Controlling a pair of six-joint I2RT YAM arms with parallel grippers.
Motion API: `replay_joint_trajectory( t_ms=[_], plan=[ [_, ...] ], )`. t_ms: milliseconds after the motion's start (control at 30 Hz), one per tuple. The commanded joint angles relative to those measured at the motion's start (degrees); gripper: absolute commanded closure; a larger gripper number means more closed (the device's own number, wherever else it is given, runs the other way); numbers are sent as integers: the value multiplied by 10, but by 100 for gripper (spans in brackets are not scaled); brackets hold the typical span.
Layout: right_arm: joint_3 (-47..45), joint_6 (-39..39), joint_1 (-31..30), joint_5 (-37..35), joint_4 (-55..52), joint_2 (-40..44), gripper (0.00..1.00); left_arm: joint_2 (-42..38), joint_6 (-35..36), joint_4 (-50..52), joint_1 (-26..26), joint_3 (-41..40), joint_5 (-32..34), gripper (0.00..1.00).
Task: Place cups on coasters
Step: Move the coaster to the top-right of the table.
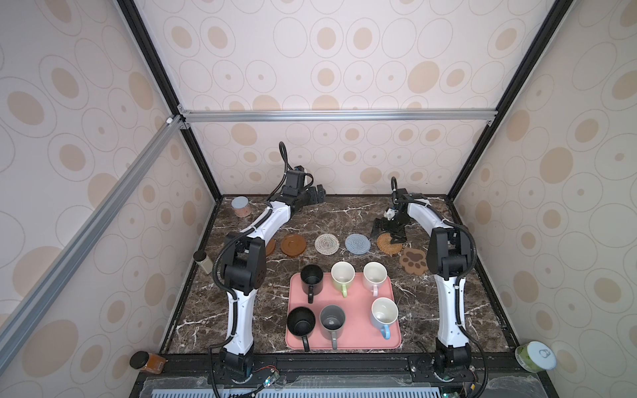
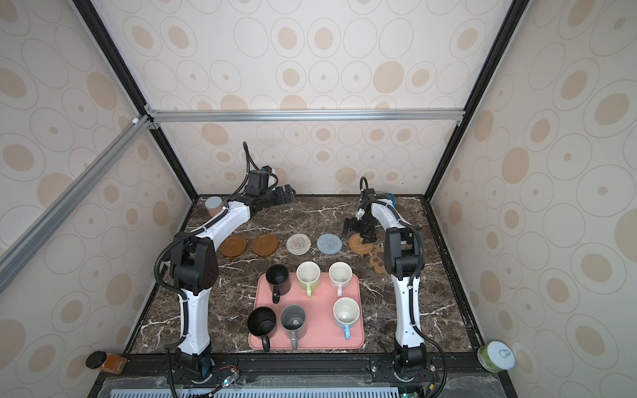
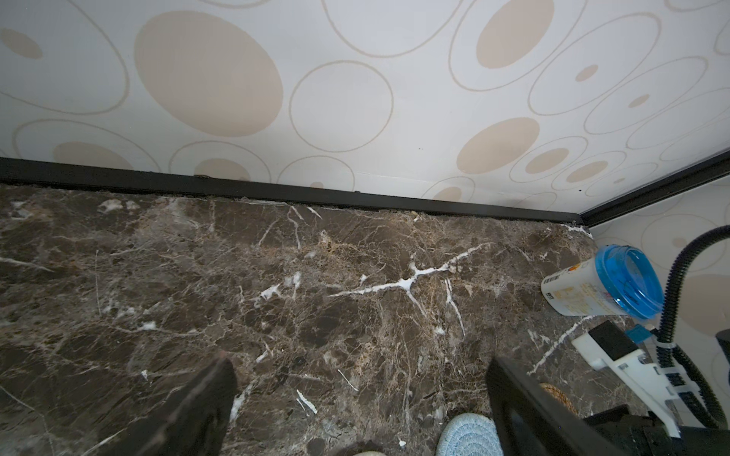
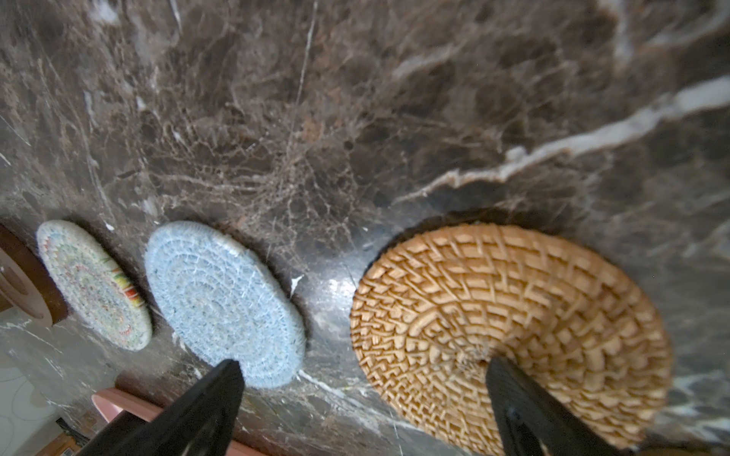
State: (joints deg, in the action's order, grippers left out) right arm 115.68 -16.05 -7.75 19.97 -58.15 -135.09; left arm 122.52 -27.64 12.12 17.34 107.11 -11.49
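Observation:
Six cups stand on the pink tray [image 1: 355, 306]: two black [image 1: 311, 275] [image 1: 301, 321], light green [image 1: 343, 274], white-pink [image 1: 375, 274], grey [image 1: 332, 318] and white-blue [image 1: 384, 313]. Behind the tray lies a row of coasters: a wooden disc [image 1: 293, 245], whitish woven [image 1: 326, 244], blue-grey woven [image 1: 357, 244], tan rattan [image 1: 385, 245] and paw-shaped [image 1: 413, 261]; my left arm half hides another wooden disc [image 1: 271, 246]. My left gripper [image 1: 317, 193] [image 3: 359, 379] hangs open and empty near the back wall. My right gripper [image 1: 386, 235] [image 4: 363, 379] is open and empty, low over the rattan coaster [image 4: 513, 316].
A pinkish can [image 1: 240, 206] stands at the back left. A white jar with a blue lid [image 3: 592, 284] sits in the back right corner. A small bottle [image 1: 203, 262] is at the left edge, and a jar [image 1: 148, 361] and a green can [image 1: 536, 356] flank the front.

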Motion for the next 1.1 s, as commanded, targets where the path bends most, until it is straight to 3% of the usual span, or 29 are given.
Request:
replay_joint_trajectory(
  t_ms=[0,1067],
  plan=[
    [-25,10,-11,37,-1,-12,0,-8,-2,-3,-6,2,1,0],
    [-54,16,-20,46,-7,6,0,-10,-4,-7,-6,-6,-3,0]
  ],
)
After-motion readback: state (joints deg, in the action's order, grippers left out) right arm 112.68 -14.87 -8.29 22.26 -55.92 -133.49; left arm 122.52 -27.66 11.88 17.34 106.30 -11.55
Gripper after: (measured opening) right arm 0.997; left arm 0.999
